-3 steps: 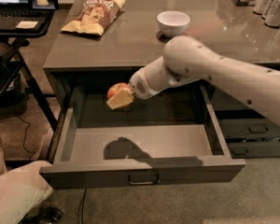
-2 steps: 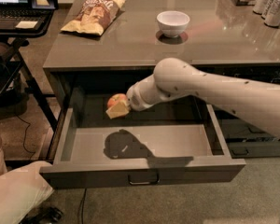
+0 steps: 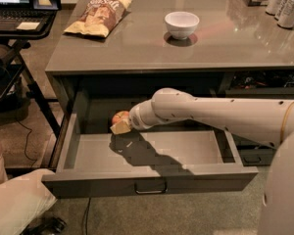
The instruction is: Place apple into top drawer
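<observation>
**My arm: cream shell, tan tip**

My arm (image 3: 220, 114) is a thick, smooth, cream-white tube that bulges at a rounded joint (image 3: 171, 102). A thin yellow band (image 3: 284, 119) rings it near the right edge. My wrist (image 3: 139, 117) narrows to a paler collar. My gripper (image 3: 119, 127), at the arm's tip in the back left of the drawer (image 3: 147, 173), shows as a small tan block. My body shell (image 3: 284, 190) is pale grey-white and curved.

You see only part of the apple (image 3: 119, 115), behind the gripper (image 3: 121, 127) at the back left of the drawer (image 3: 147, 175), under the front edge of the table (image 3: 152, 53). The cans (image 3: 290, 9) at its far right corner run off the picture's top edge.
</observation>
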`<action>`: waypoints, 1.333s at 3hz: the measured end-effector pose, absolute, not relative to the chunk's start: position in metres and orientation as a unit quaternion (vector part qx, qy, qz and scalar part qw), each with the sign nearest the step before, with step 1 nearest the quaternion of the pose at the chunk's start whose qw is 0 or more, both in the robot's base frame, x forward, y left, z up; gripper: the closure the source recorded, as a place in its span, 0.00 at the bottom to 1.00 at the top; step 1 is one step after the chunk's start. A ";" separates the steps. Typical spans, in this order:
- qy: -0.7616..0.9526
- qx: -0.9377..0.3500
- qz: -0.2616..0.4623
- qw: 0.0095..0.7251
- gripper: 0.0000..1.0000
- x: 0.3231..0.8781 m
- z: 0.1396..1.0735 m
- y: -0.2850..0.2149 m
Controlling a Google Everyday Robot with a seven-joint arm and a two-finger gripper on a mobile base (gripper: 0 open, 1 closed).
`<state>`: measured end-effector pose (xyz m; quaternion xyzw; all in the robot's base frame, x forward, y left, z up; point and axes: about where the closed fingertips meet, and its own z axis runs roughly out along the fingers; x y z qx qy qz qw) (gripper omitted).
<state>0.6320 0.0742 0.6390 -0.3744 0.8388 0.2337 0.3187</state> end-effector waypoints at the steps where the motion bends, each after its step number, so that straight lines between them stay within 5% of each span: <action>1: 0.844 -0.360 0.236 0.320 1.00 0.638 0.616 0.075; 4: 0.835 -0.346 0.243 0.351 0.35 0.641 0.611 0.071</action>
